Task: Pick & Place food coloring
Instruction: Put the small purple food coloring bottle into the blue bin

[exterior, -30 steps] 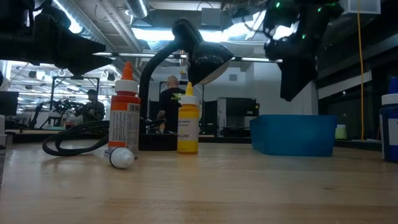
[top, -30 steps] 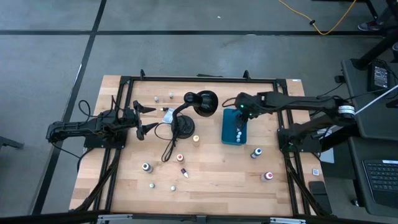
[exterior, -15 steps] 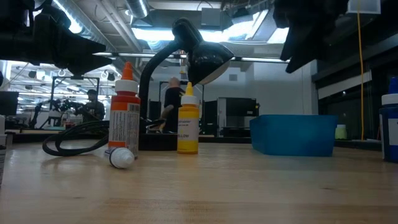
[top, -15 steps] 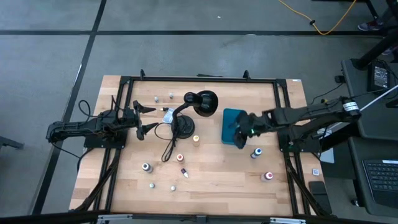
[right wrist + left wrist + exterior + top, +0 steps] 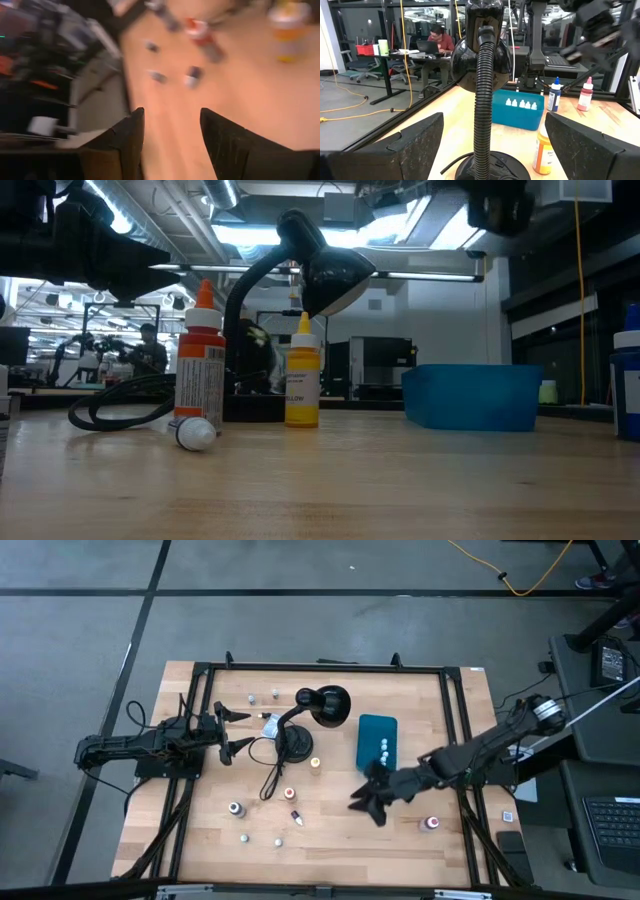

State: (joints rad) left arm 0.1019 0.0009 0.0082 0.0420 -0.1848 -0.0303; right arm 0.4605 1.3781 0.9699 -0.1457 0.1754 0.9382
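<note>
The wooden surface (image 5: 330,830) carries everything, framed by black rails. On the robot's left side the left arm lies folded near the edge, its tool (image 5: 232,730) spread as wide as it goes and holding nothing, seemingly waiting with the desk lamp (image 5: 318,706) straight ahead of it. The right arm stretches high across the front right of the surface, its tool (image 5: 366,802) over bare wood between the teal box (image 5: 375,730) and the scattered bottles; its fingers (image 5: 125,140) stand apart with only wood showing between them, so it carries nothing (most likely it is heading for another bottle).

The box sits right of the lamp as the collecting place, and several white-capped food coloring bottles (image 5: 383,751) already stand in a row along one wall of it. The rest of the food coloring is still loose: an orange-capped bottle (image 5: 201,358) and a yellow one (image 5: 303,377) stand upright near the lamp's base, a small bottle lies on its side just beside the orange-capped one, a red one (image 5: 432,823) stands near the right rail, and a few tiny ones dot the front left.
</note>
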